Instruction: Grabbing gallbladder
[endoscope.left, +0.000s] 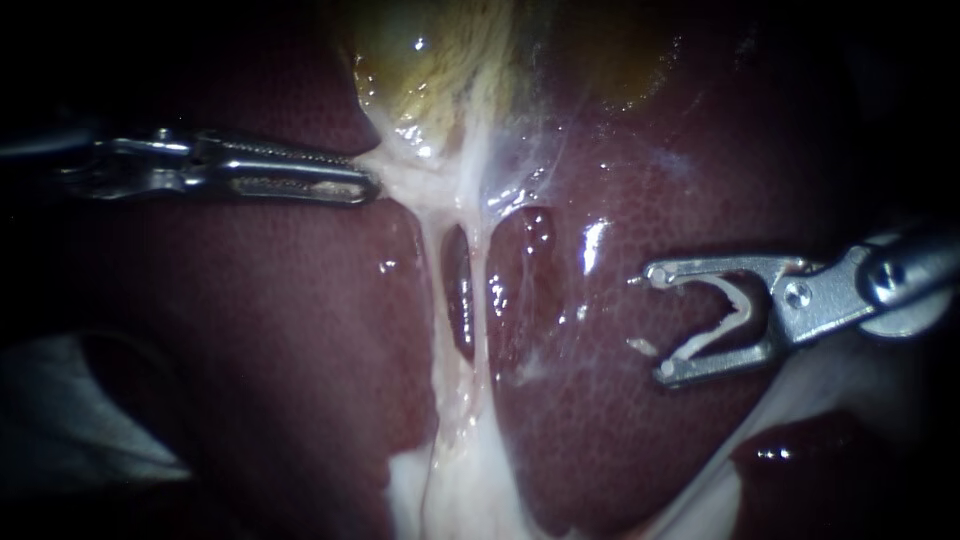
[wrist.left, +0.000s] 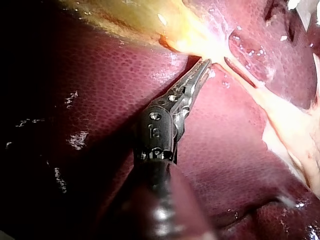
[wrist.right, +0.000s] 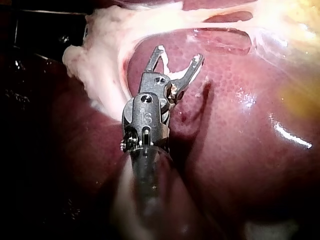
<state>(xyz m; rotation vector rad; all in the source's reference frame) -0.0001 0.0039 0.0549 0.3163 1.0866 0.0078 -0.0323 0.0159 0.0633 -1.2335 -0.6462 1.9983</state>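
The yellow-green gallbladder lies at the top of the endoscope view, on the dark red liver. Two pale strands run down from its lower end. My left instrument reaches in from the left, its long narrow jaws shut on the whitish tissue at the gallbladder's lower end, which is drawn towards them. The left wrist view shows those jaws lying together, their tip in the pale tissue beside the gallbladder. My right instrument hovers over the right liver lobe, its jaws wide open and holding a white V-shaped clip; the right wrist view shows the same.
Pale fatty tissue spreads below the strands. A whitish sheet shows at the lower left, and more pale tissue lies under the right instrument's shaft. In the right wrist view a white lump of tissue lies beside the open jaws.
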